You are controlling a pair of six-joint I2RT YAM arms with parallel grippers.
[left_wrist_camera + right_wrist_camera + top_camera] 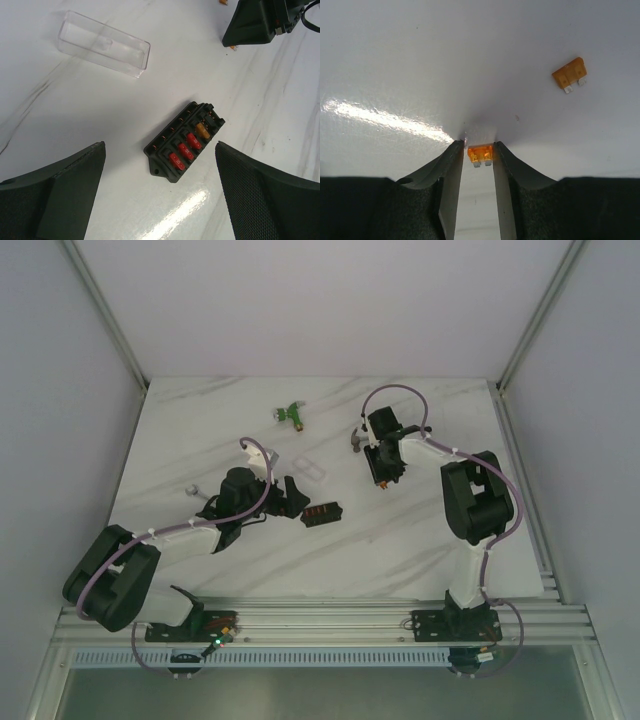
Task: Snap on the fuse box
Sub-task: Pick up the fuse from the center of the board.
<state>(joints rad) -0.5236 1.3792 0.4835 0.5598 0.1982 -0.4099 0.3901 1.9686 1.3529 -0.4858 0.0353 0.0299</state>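
Observation:
The fuse box [322, 512] is a small black block lying near the table's middle. In the left wrist view the fuse box [185, 142] shows three red fuses and one orange fuse in its slots. My left gripper [295, 495] hovers just left of it, open and empty, its jaws [160, 150] wide apart on either side of the box. My right gripper [381, 483] points down at the table further right. Its fingertips [480, 145] are on either side of a tiny loose orange fuse [480, 154] on the table. The clear lid [103, 43] lies apart from the box.
A second loose orange fuse [569, 74] lies right of the right gripper. A hammer [357, 440] sits behind the right gripper, a green tool [290, 415] at the back, and a small metal part [190, 490] at the left. The clear lid [310, 466] lies between the arms.

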